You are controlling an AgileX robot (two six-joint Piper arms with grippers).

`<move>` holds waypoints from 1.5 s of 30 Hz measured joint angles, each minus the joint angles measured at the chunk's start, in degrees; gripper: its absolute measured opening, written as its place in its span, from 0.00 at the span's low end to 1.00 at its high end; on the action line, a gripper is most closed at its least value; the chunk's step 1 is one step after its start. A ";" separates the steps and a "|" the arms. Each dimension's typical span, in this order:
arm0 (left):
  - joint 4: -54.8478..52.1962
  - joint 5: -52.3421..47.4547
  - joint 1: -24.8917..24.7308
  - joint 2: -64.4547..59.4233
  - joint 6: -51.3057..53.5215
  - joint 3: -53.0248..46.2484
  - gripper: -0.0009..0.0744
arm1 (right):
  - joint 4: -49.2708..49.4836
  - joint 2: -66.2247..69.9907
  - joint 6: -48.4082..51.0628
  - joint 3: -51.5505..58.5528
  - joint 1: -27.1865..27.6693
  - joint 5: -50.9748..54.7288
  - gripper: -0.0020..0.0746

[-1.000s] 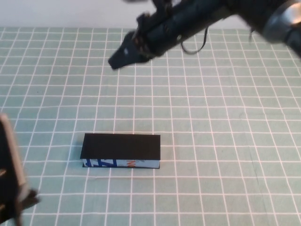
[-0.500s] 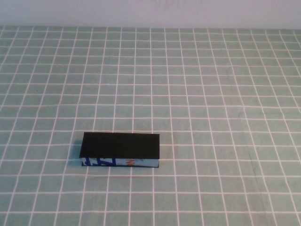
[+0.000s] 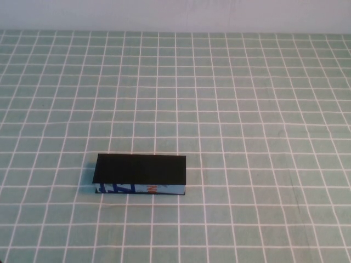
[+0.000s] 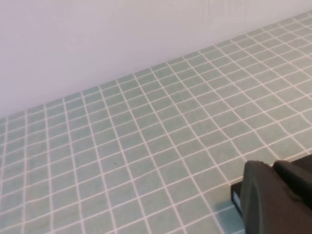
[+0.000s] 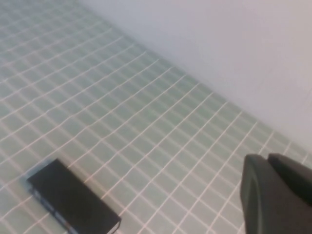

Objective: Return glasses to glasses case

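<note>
Glasses case (image 3: pixel 140 174): near-left on gridded counter (image 3: pixel 263 109), lid down, lying flat. Glasses: unseen, presumably inside. Risk: lid unlatched, springing open if nudged. Right gripper (image 5: pixel 275 195): raised well clear, clenched, empty. Left gripper (image 4: pixel 273 197): aloft beside case end, clenched, empty. Beyond: pale wall (image 4: pixel 122 34).

A table (image 3: pixel 263 109) covered by a pale green mat with a white grid fills nearly the whole high view, meeting a plain light wall along the top edge of the frame. One thing lies directly on it: the glasses case (image 3: pixel 140 174), lower left of centre, lid shut, black top up, its light-blue printed side facing the lower edge
</note>
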State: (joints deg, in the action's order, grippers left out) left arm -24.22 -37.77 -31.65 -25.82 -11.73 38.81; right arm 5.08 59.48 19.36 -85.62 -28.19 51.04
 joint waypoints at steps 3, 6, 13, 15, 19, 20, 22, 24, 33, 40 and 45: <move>2.57 0.47 0.00 0.00 0.22 -0.30 0.01 | -0.13 -10.42 -0.74 16.83 0.00 -10.80 0.01; 6.75 1.67 0.00 0.00 2.20 -0.61 0.01 | 0.46 -19.35 -2.37 31.33 0.00 -17.81 0.01; 10.16 4.65 0.00 0.00 5.46 -4.32 0.01 | 1.17 -34.55 -3.13 53.63 0.00 -24.41 0.01; 10.27 4.79 0.00 -0.10 5.57 -4.45 0.01 | 1.29 -37.38 -3.79 56.89 0.00 -26.07 0.01; 10.27 5.97 0.00 -0.10 5.58 -4.45 0.01 | 1.37 -39.76 -4.40 59.68 0.00 -26.19 0.01; 10.27 6.11 0.00 -0.10 5.58 -4.45 0.01 | 1.62 -39.90 -4.43 59.79 0.00 -25.96 0.01; 10.27 6.32 0.00 -0.10 5.58 -4.45 0.01 | 1.89 -39.98 -4.54 59.79 0.00 -25.71 0.01; 10.27 6.32 0.00 -0.10 5.58 -4.45 0.01 | 2.66 -39.98 -4.54 59.79 0.00 -25.58 0.01; 10.27 5.65 -0.09 -0.10 5.58 -4.54 0.01 | 4.59 -40.02 -4.57 59.79 0.00 -25.58 0.01; 10.27 5.54 -0.09 -0.10 5.58 -4.88 0.01 | 5.94 -40.24 -4.57 59.79 0.00 -25.58 0.01; 10.27 5.54 -0.09 -0.10 5.58 -4.86 0.01 | 6.07 -40.24 -4.57 59.79 0.00 -25.58 0.01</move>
State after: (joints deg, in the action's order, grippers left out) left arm -13.95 -32.23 -31.74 -25.93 -6.14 33.94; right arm 11.15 19.24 14.80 -25.84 -28.19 25.46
